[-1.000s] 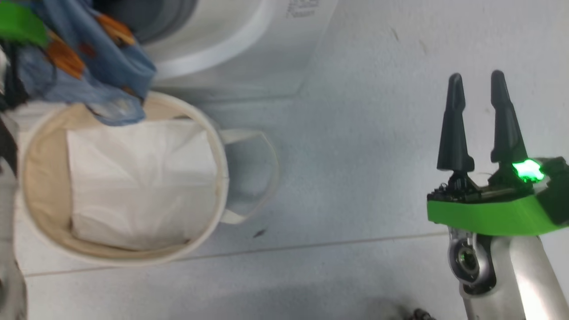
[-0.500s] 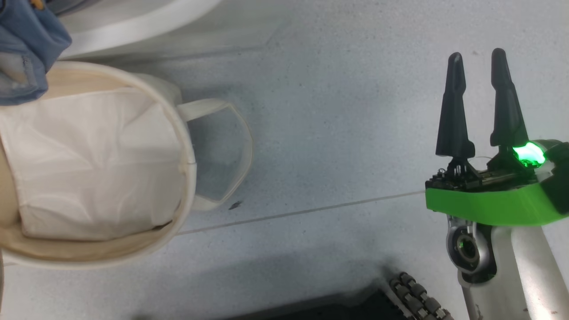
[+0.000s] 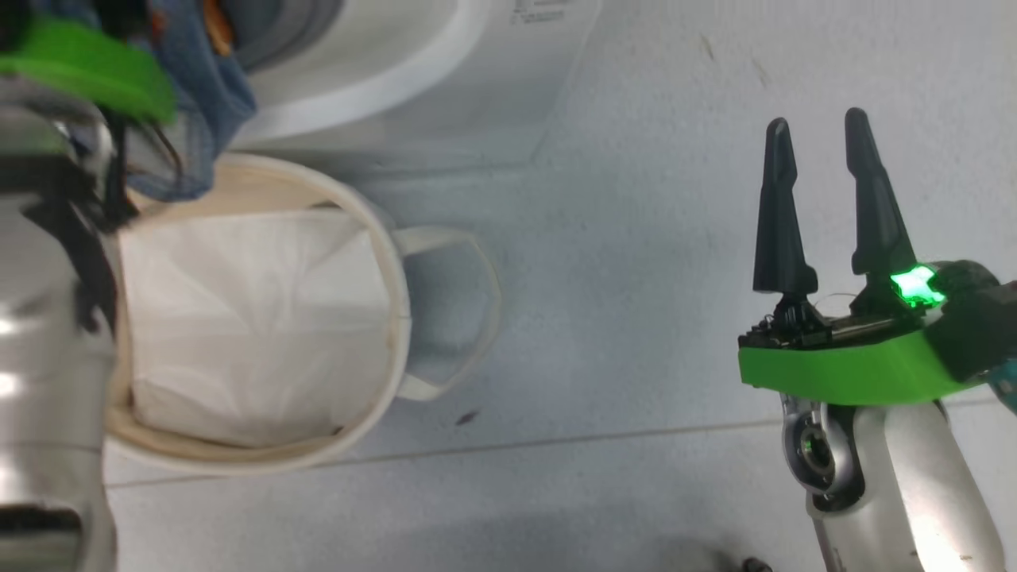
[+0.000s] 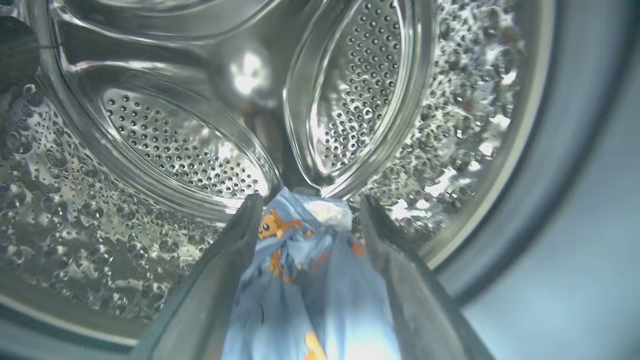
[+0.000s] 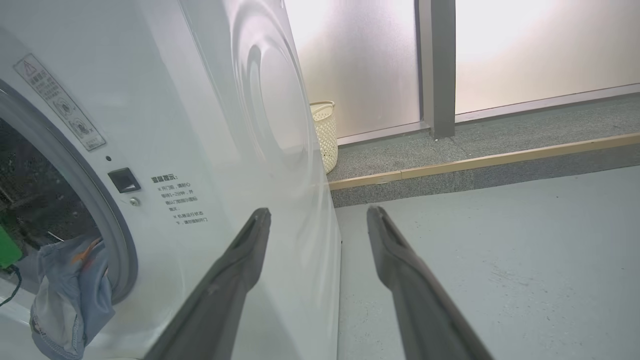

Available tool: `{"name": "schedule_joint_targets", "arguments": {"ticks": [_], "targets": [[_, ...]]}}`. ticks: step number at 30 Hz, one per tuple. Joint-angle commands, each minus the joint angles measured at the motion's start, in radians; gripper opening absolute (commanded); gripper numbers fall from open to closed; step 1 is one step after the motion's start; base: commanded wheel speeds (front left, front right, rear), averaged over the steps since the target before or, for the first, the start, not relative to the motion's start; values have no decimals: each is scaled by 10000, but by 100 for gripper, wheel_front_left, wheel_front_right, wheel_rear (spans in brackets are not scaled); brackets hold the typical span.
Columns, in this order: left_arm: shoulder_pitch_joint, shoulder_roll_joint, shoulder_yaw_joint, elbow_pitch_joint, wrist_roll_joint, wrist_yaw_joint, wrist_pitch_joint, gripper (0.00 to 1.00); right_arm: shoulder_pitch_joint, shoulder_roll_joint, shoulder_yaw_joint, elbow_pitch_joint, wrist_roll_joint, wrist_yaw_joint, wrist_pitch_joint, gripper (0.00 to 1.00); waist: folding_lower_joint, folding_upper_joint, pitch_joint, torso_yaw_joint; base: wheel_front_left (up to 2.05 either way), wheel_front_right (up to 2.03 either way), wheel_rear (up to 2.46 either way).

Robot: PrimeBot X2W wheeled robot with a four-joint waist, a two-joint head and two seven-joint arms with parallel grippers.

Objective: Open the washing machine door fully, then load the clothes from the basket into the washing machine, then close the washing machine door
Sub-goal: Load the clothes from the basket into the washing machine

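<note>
Your left hand [image 4: 310,202] is reaching into the washing machine [image 3: 445,71], its two fingers spread apart in front of the holed steel drum [image 4: 165,145] in the left wrist view. The blue garment [image 4: 305,270] with orange prints lies between those fingers and fills the lower middle of that view; the fingers stand wide and do not look pressed on it. In the right wrist view, at the lower left, the same garment [image 5: 70,290] hangs down over the lower edge of the grey seal [image 5: 117,235] around the machine's opening. In the head view it shows at the upper left [image 3: 206,95], just above the basket [image 3: 393,270], with your left forearm [image 3: 48,357] running down the left edge in front of the basket's left side. The basket stands on the floor [image 3: 636,278] close to the machine's front and holds a flat white sheet [image 3: 246,318]. Your right hand [image 3: 818,131] is at the right of the head view, well apart from the basket, fingers apart with nothing between them. In its own wrist view that hand [image 5: 319,212] points past the machine's white side, and a pale wicker basket [image 5: 325,132] stands behind the machine near the frosted panels.
</note>
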Motion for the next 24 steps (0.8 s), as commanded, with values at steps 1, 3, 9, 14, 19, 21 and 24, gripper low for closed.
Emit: {"name": "schedule_joint_targets", "arguments": {"ticks": [1,3,9,14,19,21,24], "targets": [[136,362,148,-333,7,-43,-47,100,310,-1,194,-261,-75,2,-46,100,0,0,-624,333,0,0,0],[646,173,221,-362,-147,-125,-47,100,445,-1,192,-127,-183,2,-46,100,0,0,-1041,484,0,0,0],[2425,-208,-82,-801,62,-185,-47,100,871,-1,117,200,-384,2,-46,100,0,0,-2304,866,0,0,0],[4192,-478,171,-1224,-226,-32,-47,100,1331,-1,-12,332,-258,2,-46,100,0,0,-3238,962,0,0,0],[6331,-783,543,-2004,-360,308,-47,100,1984,-1,145,577,-76,2,-46,100,0,0,-4261,957,0,0,0],[6929,-933,583,-2322,-360,341,-47,100,2194,-1,73,639,-94,2,-46,100,0,0,-4526,989,0,0,0],[7674,-1153,637,-2820,-323,434,-47,100,2454,-1,34,735,-295,2,-46,100,0,0,-4853,1029,0,0,0]]}}
